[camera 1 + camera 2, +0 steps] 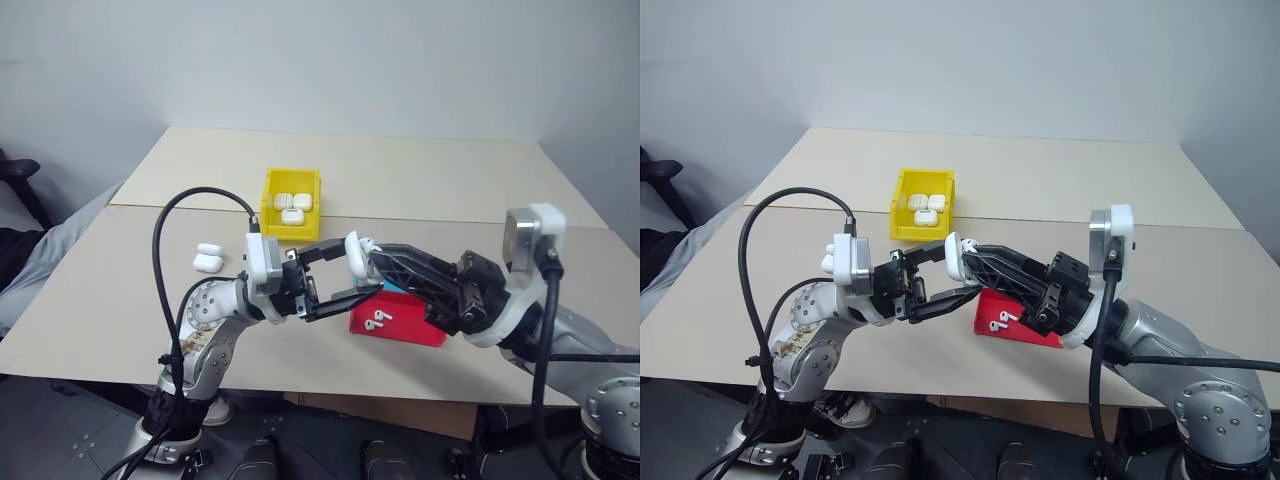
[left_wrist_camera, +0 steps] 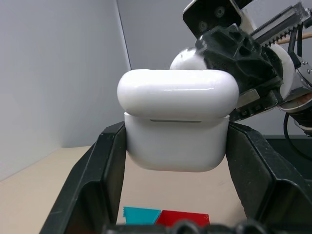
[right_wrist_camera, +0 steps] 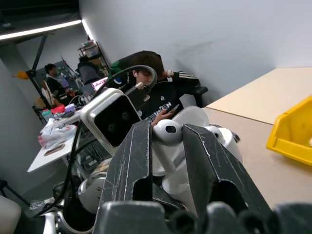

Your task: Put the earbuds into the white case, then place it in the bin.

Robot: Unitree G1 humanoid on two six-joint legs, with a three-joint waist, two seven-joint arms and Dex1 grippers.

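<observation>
My left gripper (image 1: 343, 273) is shut on a white case (image 2: 176, 124), held above the table's near edge with its lid uppermost. My right gripper (image 1: 374, 256) reaches in from the right and is shut on one small white earbud (image 3: 166, 132), held right against the top of the case (image 1: 355, 254). Two more earbuds lie on the red tray (image 1: 420, 330) below the two grippers. The yellow bin (image 1: 272, 187) stands farther back on the table, with three white cases (image 1: 292, 208) in it.
One more white case (image 1: 208, 258), its lid open, lies on the table to the left of my left arm. The tray has a teal part (image 2: 140, 214) beside the red one. A seated person (image 3: 156, 92) is beyond the table's left side.
</observation>
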